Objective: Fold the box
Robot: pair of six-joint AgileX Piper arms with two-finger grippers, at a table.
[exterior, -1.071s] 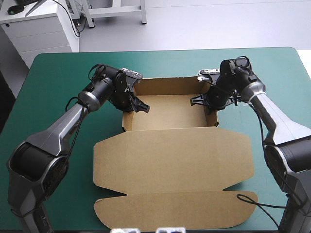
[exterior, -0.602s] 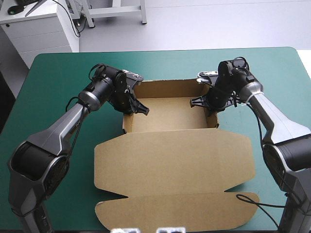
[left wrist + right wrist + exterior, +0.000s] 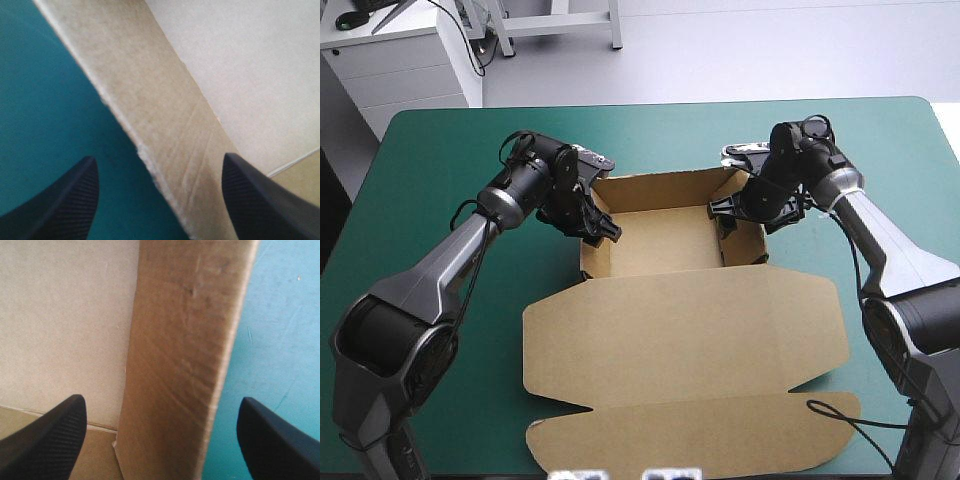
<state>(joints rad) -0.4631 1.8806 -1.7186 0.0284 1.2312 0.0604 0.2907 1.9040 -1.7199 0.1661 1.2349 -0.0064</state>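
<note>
Overhead, box (image 3: 685,330): brown, lying mid-worktop (image 3: 440,150); its far part is an open tray with walls raised, and its lid lies flat on the near side.
Overhead, left hand (image 3: 595,224): at the box's left wall, close to the far left corner, with one black finger reaching inside the tray.
Overhead, right hand (image 3: 728,210): at the box's right wall, opposite the left hand, with a black finger inside the tray.
Left wrist, left hand (image 3: 159,159): released, its black fingers (image 3: 75,200) standing wide apart.
Left wrist, box (image 3: 150,110): the left wall's top edge runs slantwise between the fingers and touches neither. One finger is outside the wall over the teal-green cover and the other is inside, over the tray floor.
Right wrist, right hand (image 3: 161,399): released, its fingers (image 3: 50,440) spread wide.
Right wrist, box (image 3: 185,330): the right wall stands upright between the fingers, with a gap to each. The tray floor lies on the inner side of the wall and the worktop (image 3: 280,340) on the outer side. A fold line crosses the floor near the inner finger.
</note>
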